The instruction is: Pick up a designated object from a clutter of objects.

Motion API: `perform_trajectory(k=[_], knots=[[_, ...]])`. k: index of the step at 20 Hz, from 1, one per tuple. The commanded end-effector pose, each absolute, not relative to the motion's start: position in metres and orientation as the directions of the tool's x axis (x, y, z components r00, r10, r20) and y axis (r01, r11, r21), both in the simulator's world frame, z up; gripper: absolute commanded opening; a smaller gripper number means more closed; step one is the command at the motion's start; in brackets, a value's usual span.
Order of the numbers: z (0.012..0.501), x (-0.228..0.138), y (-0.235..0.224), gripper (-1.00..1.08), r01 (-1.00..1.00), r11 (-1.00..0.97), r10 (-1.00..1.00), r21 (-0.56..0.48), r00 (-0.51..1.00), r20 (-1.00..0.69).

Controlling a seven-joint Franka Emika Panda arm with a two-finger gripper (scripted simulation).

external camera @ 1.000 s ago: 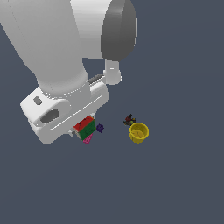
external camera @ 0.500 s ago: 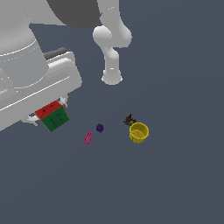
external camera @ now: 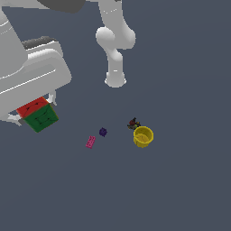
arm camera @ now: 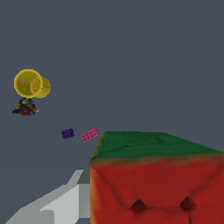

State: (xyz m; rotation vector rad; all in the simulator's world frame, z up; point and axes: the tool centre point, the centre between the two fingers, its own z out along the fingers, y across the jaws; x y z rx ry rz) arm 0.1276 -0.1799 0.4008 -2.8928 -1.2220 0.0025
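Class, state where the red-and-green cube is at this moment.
The red-and-green cube is held in the gripper at the exterior view's left, lifted off the floor, apart from the pink brick and purple block.

cube (external camera: 38, 115): matt, dark-lined | cup (external camera: 143, 137): smooth plastic | floor (external camera: 180, 189): matt

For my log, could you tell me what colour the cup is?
The cup is yellow; it shows best in the wrist view.
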Motion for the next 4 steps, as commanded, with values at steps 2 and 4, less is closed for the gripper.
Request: perform_trajectory(k=[2, 4], knots=[[0.4043, 0.1286, -0.1819, -1.00, 0.717, -0.697, 0.717, 0.000, 0.697, 0.000], [0.4045, 0.1287, -0.1820, -1.00, 0.717, -0.697, 0.717, 0.000, 0.697, 0.000]])
